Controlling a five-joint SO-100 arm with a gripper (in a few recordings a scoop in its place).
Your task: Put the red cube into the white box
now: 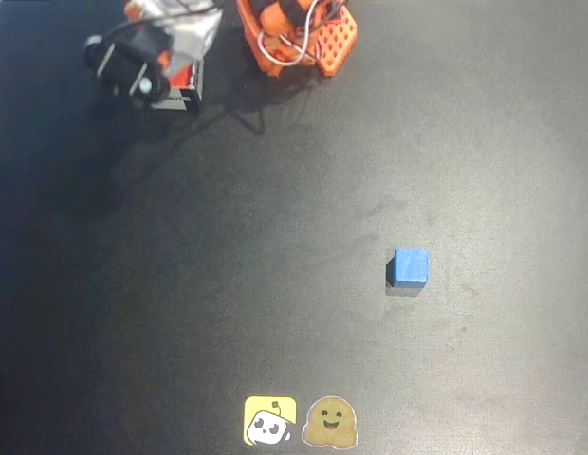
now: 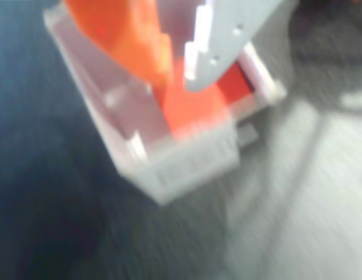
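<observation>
In the wrist view we see the small red-orange matte cube (image 2: 190, 108) directly under the gripper (image 2: 175, 58), inside the thin-walled square white box (image 2: 187, 166), against the box's near wall. The picture is blurred, but the cube rests in the box. The box's outer near wall carries a dark printed label, unreadable here.

In the overhead view the white box (image 1: 180, 95) peeks out from beneath the arm's wrist at the top left — mostly hidden by the grey and orange parts. Just to the right of the gripper in that view sits the arm's orange base (image 1: 299, 38) with white cables looped over it. The small blue cube (image 1: 409, 267) lies well apart from the gripper, toward the lower right on the dark matte table (image 1: 180, 284), with two stickers — a yellow one (image 1: 269, 421) and a brown smiling one (image 1: 330, 423) — at the bottom edge. Nothing stands between the gripper and the box.

The orange finger (image 2: 122, 35) and the grey finger (image 2: 228, 41) are closed together above the cube; the orange one blends with the cube's colour, and the fingers hold nothing.
</observation>
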